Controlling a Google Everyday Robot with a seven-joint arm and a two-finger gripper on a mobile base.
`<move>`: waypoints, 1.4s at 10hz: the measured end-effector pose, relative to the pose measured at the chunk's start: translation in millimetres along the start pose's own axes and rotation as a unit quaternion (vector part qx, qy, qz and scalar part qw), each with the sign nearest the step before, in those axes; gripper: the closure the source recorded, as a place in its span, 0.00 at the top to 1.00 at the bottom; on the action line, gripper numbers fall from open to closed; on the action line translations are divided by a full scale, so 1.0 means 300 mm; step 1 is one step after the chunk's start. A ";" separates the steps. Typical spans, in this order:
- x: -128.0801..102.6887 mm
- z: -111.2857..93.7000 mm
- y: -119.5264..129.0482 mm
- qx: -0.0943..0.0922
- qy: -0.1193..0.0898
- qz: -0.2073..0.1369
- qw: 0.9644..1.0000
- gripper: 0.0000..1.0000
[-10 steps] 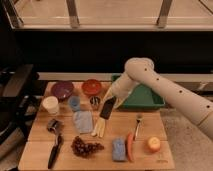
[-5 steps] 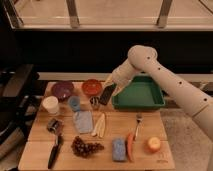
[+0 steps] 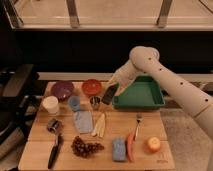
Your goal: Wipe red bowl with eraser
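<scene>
The red bowl (image 3: 92, 87) sits at the back of the wooden table, right of the purple bowl (image 3: 62, 90). My gripper (image 3: 113, 88) hangs just right of the red bowl, above the table. It is shut on the eraser (image 3: 108, 95), a dark elongated block that points down and left, its lower end near a small metal cup (image 3: 95, 102). The eraser is beside the red bowl and does not touch it.
A green tray (image 3: 141, 95) stands at the back right under my arm. On the table lie a white cup (image 3: 50, 105), blue cup (image 3: 74, 103), blue cloth (image 3: 83, 120), banana (image 3: 99, 125), fork (image 3: 137, 126), grapes (image 3: 85, 147), blue sponge (image 3: 118, 149), carrot (image 3: 130, 146), orange (image 3: 154, 145) and black-handled tool (image 3: 54, 145).
My arm has lifted a little and shifted slightly back and right, keeping the eraser beside the red bowl.
</scene>
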 end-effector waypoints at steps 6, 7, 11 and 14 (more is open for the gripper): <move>0.393 -0.058 0.020 -0.027 0.105 -0.011 0.994 0.00; 0.420 -0.034 -0.026 -0.021 0.112 -0.029 0.993 0.00; 0.420 0.003 -0.082 0.000 0.105 -0.044 0.993 0.00; 0.416 0.009 -0.088 -0.001 0.104 -0.047 0.993 0.00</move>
